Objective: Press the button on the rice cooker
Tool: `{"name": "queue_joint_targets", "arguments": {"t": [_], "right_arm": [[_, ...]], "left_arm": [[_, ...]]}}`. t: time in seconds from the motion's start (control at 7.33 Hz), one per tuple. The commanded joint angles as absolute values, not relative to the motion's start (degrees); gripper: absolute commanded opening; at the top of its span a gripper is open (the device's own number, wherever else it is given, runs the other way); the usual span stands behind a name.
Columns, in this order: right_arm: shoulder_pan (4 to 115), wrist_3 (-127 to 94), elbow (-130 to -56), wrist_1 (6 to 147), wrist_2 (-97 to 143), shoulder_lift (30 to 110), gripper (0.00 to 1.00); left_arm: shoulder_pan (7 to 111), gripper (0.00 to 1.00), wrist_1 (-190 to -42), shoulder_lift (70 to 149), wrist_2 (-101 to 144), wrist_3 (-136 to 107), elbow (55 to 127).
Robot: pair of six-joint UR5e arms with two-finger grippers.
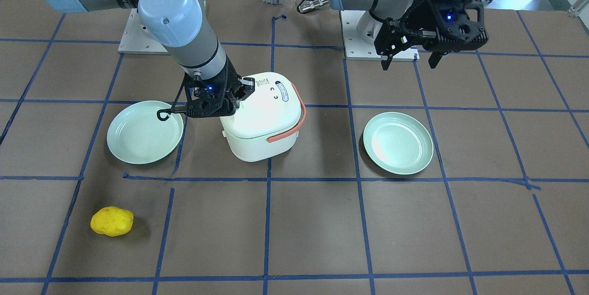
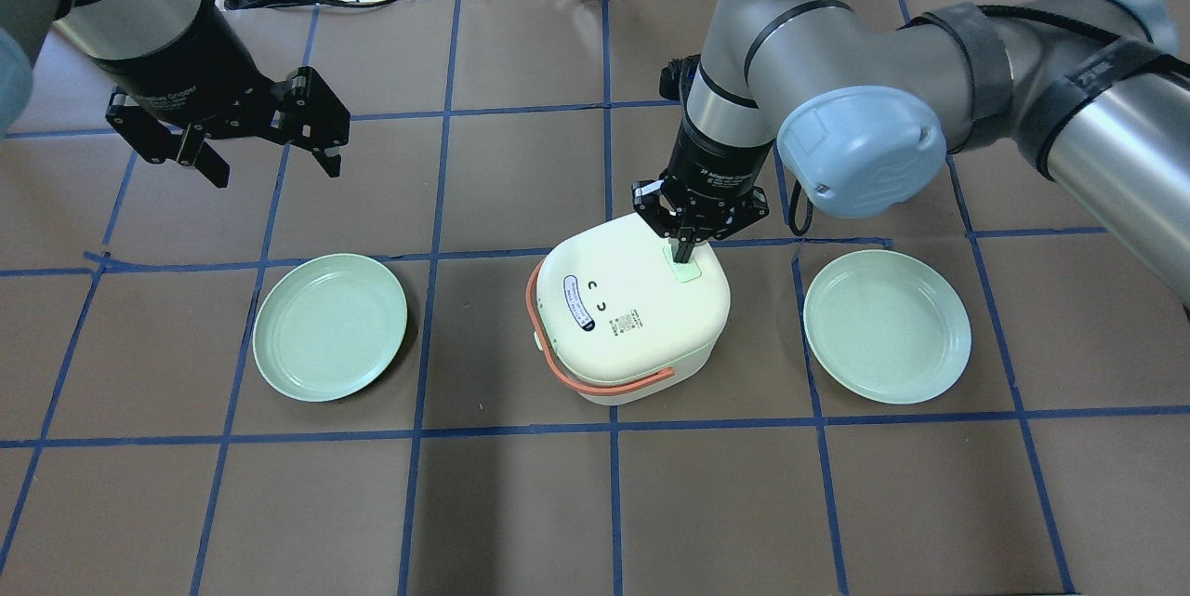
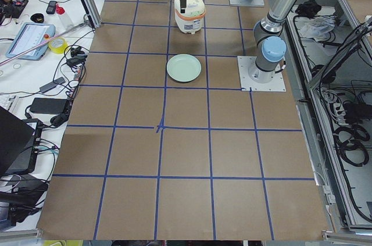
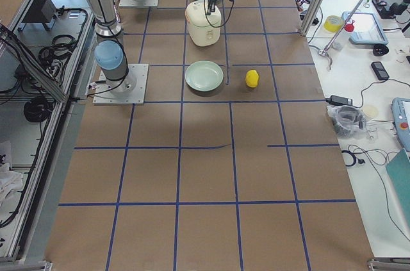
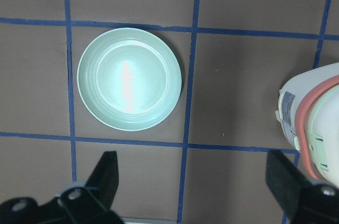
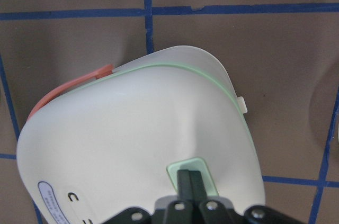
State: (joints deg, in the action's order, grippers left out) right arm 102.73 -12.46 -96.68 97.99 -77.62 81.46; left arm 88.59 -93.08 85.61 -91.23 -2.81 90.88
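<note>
The white rice cooker (image 2: 632, 317) with an orange handle stands mid-table, also in the front view (image 1: 262, 120) and the right wrist view (image 6: 132, 144). Its pale mint button (image 2: 686, 271) sits flush in the lid near the right edge. My right gripper (image 2: 683, 252) is shut, and its fingertips (image 6: 190, 179) rest on the button (image 6: 209, 173). In the front view the right gripper (image 1: 237, 97) hides the button. My left gripper (image 2: 270, 164) is open and empty, held high above the table's far left, also seen in the front view (image 1: 409, 60).
One mint plate (image 2: 330, 326) lies left of the cooker and another (image 2: 888, 326) lies to its right. A yellow lumpy object (image 1: 112, 221) lies near the operators' edge. Cables and tools lie beyond the table's far edge.
</note>
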Motion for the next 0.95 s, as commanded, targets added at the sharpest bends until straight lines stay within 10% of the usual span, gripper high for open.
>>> {"name": "queue_joint_targets", "arguments": {"t": [0.0,0.14,0.27,0.82], "right_arm": [[103.0,-18.5,-92.8,97.0,-75.9,82.3,0.35],[102.8,-20.5,-90.1,97.0,-75.8,82.5,0.81],[102.5,-21.4,-87.0,96.0,-76.5,82.5,0.96],[97.8,-19.7,-83.1,94.2,-79.7,82.5,1.0]], "left_arm": [[88.6,1.0,-93.1,85.6,-91.2,-2.8,90.9],[88.6,1.0,-93.1,85.6,-91.2,-2.8,90.9],[88.6,1.0,-93.1,85.7,-91.2,-2.8,90.9],[88.6,1.0,-93.1,85.6,-91.2,-2.8,90.9]]}}
